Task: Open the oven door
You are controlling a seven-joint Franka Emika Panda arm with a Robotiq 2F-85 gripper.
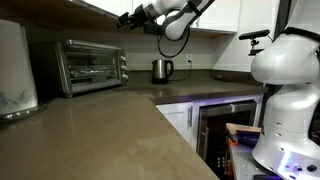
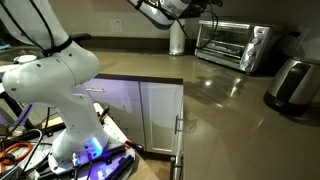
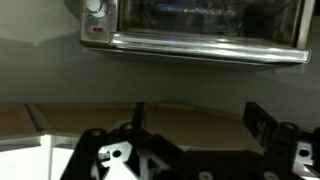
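The small stainless toaster oven stands at the back of the counter. Its glass-paned oven door (image 1: pixel 88 62) with a silver bar handle is closed, as both exterior views show (image 2: pixel 222 40). My gripper (image 1: pixel 128 18) hangs in the air above and in front of the oven, apart from it. In the wrist view the picture stands upside down. The oven door (image 3: pixel 200 20) and its handle fill the top there. The two dark fingers of the gripper (image 3: pixel 200 122) are spread wide with nothing between them.
A steel kettle (image 1: pixel 162 70) stands beside the oven and shows in both exterior views (image 2: pixel 177 38). A white paper towel roll (image 1: pixel 15 70) stands on the oven's other side. A dark built-in appliance (image 1: pixel 225 125) with bluish light sits under the counter. The white robot base (image 2: pixel 60 90) stands by the cabinets.
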